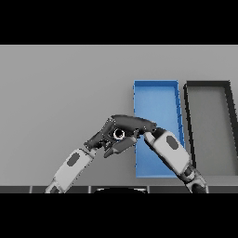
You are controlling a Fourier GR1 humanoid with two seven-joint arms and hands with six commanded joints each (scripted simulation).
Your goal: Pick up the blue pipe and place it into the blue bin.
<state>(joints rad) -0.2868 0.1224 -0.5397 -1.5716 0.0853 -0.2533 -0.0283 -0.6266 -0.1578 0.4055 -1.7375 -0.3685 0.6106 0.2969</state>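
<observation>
The blue bin [156, 95], a long open tray, lies right of centre. Just left of its left wall both hands meet above the table. My right hand [135, 123] reaches leftward across that wall, its fingers curled over the pipe [119, 134]. Only a small pale ring, the pipe's end, shows under the fingers, so its blue colour is hidden. My left hand [100, 138] comes up from the lower left and lies against the same spot, with fingers [120, 146] stretched out fairly straight below the ring.
A dark grey bin [208, 88] of the same shape stands directly right of the blue one. My right forearm [169, 148] crosses the near half of the blue bin. Grey tabletop [56, 93] stretches to the left and back.
</observation>
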